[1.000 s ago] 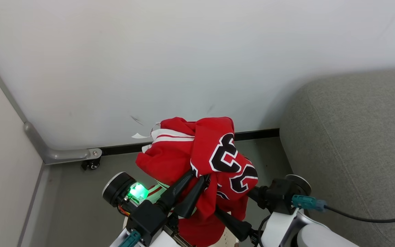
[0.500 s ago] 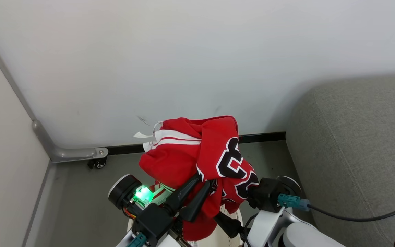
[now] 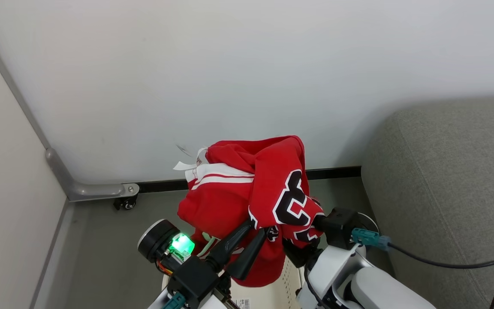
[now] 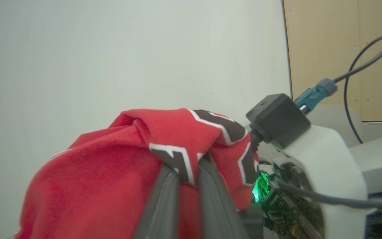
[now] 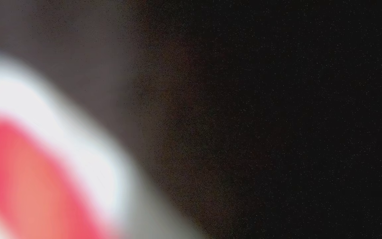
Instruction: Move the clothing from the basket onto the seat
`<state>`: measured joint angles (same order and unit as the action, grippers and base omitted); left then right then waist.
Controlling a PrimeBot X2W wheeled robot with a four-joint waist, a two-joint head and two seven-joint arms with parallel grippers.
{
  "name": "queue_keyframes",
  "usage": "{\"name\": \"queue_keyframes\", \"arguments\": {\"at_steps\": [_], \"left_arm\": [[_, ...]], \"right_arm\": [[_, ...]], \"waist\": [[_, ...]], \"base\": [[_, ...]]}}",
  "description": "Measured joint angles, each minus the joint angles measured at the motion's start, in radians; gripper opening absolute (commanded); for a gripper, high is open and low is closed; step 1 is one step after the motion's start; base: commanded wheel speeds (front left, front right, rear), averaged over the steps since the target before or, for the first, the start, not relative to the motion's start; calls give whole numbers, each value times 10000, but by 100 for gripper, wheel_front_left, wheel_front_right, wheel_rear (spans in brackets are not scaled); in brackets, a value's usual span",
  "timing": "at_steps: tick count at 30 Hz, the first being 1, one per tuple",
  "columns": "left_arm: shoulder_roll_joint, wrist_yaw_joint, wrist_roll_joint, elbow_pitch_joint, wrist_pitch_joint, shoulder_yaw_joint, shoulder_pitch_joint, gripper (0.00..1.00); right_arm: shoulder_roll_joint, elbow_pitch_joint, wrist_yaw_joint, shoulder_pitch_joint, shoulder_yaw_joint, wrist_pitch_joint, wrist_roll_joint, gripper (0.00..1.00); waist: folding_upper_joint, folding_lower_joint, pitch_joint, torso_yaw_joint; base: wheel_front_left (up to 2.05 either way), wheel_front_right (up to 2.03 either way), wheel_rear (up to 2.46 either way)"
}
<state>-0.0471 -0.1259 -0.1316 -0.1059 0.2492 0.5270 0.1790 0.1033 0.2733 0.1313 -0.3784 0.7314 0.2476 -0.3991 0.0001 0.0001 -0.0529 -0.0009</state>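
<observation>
My left gripper [image 3: 259, 227] has its two dark fingers pressed together on a fold of the red basketball jersey with black, white-outlined numbers [image 3: 230, 201], holding it bunched in the air. My right gripper [image 3: 299, 254] is buried under the same cloth; I cannot tell how its jaws stand, and its wrist view is blurred. The jersey hangs above the cream-white plastic basket [image 3: 279, 285], left of the large grey fabric sofa [image 3: 444, 171] and apart from it
</observation>
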Motion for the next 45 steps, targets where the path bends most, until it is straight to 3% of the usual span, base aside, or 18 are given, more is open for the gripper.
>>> {"name": "queue_keyframes", "arguments": {"at_steps": [6,13,24,25,26,27,28,31,45], "left_arm": [[4,0,0,0,2,-15,0,0],[13,-2,0,-8,77,-31,0,0],[19,-2,0,-10,77,-98,1,0],[19,-2,0,-10,77,-115,1,12],[19,-2,0,-10,77,-125,1,41],[19,-2,-4,-10,77,-138,1,81],[19,-2,-13,-15,77,-167,1,100],[19,-2,-71,-65,77,-295,2,100],[23,0,-82,-65,77,-445,6,100]], "right_arm": [[-96,-6,-2,-1,-688,0,140,0],[-305,-830,-2,1,-1745,0,236,0],[-359,-1864,-2,106,-2249,2,293,0],[-359,-1933,-2,151,-2251,2,295,0],[-360,-2006,-2,221,-2265,2,297,0],[-364,-2048,-2,278,-2270,2,305,0],[-364,-2084,-2,297,-2289,2,339,0],[-366,-2389,-2,279,-2320,2,851,0],[-385,-3118,-2,551,-2959,4,926,0]], "waist": [[0,0,52,-8],[0,0,127,-45],[0,0,225,-56],[0,0,232,-56],[0,0,239,-56],[0,0,246,-57],[0,0,254,-58],[0,0,277,-67],[0,0,321,-66]], "base": [[0,0,0],[0,0,0],[0,0,0],[0,0,0],[0,0,0],[0,0,0],[0,0,0],[0,0,0],[0,0,0]]}}
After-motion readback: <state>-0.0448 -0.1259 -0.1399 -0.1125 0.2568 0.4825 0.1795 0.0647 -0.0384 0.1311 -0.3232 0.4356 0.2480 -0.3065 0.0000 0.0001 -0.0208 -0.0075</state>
